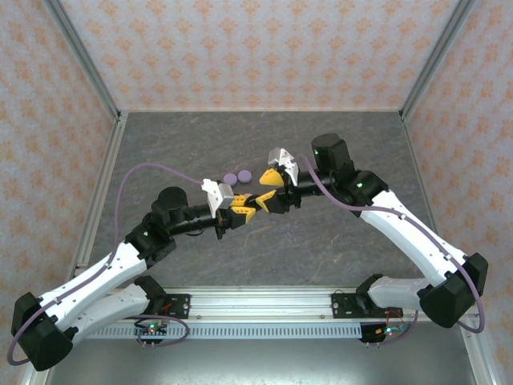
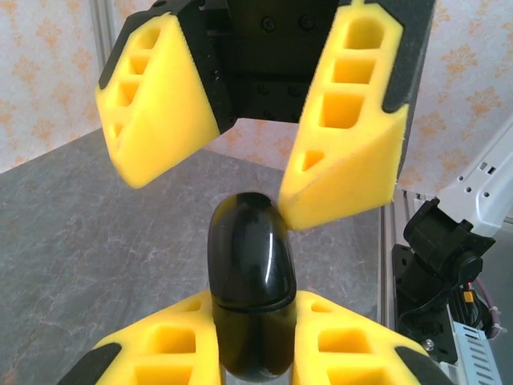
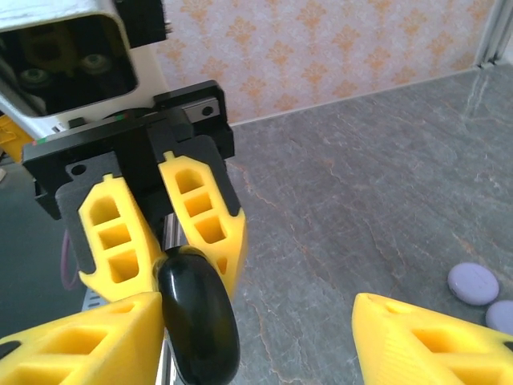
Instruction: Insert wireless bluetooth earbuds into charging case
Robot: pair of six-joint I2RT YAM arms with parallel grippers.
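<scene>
Mid-table, above the grey stone-patterned table, the two grippers are being held nose to nose. A glossy black charging case, lid closed, is being gripped by the left gripper; it is being pinched low down between the yellow foam fingers, its rounded end being pointed at the opposite gripper and clear of the table. The right gripper is being held released, jaws spread wide to either side of the case. In the right wrist view one of its fingers is being touched by the case; the other finger is being held well apart. Two lilac round cases are being left flat on the table, just beside each other, near the grippers on the far side, touched by neither.
</scene>
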